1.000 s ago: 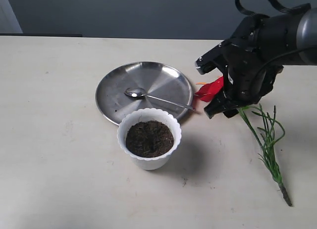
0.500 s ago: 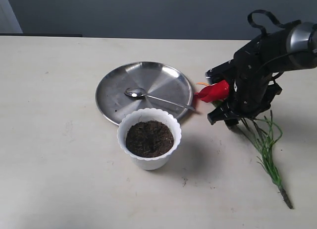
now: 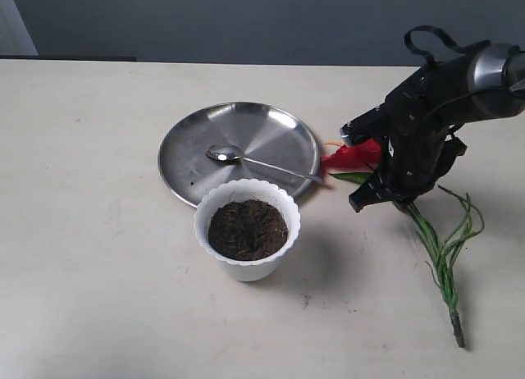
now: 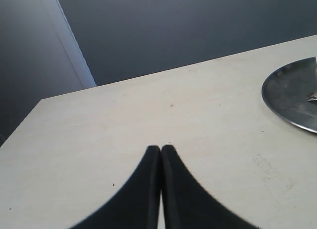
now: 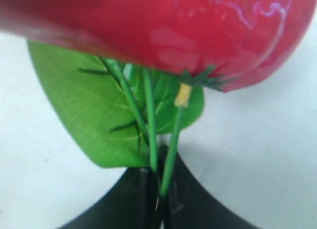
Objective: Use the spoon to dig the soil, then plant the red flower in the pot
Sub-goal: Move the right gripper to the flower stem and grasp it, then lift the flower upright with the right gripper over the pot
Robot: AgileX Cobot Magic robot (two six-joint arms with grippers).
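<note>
The white pot (image 3: 246,231) with a scalloped rim stands near the table's middle, filled with dark soil (image 3: 247,228). Behind it the silver spoon (image 3: 254,161) lies on the steel plate (image 3: 271,133). My right gripper (image 3: 379,192) is shut on the red flower's stems (image 5: 171,154), just right of the plate. The red petals (image 3: 353,156) and a green leaf (image 5: 94,115) stick out towards the plate, and the long stem with grass sprigs (image 3: 443,256) trails to the front right. My left gripper (image 4: 161,148) is shut and empty over bare table, outside the exterior view.
The steel plate's edge (image 4: 290,97) shows in the left wrist view, to one side of the left gripper. A dark wall runs behind the table's far edge.
The right gripper has sunk lower and just shut on the flower, which lay on the table. The stem's free end has swung leftward and the sprigs have shifted. Pot, spoon and plate are unmoved.
</note>
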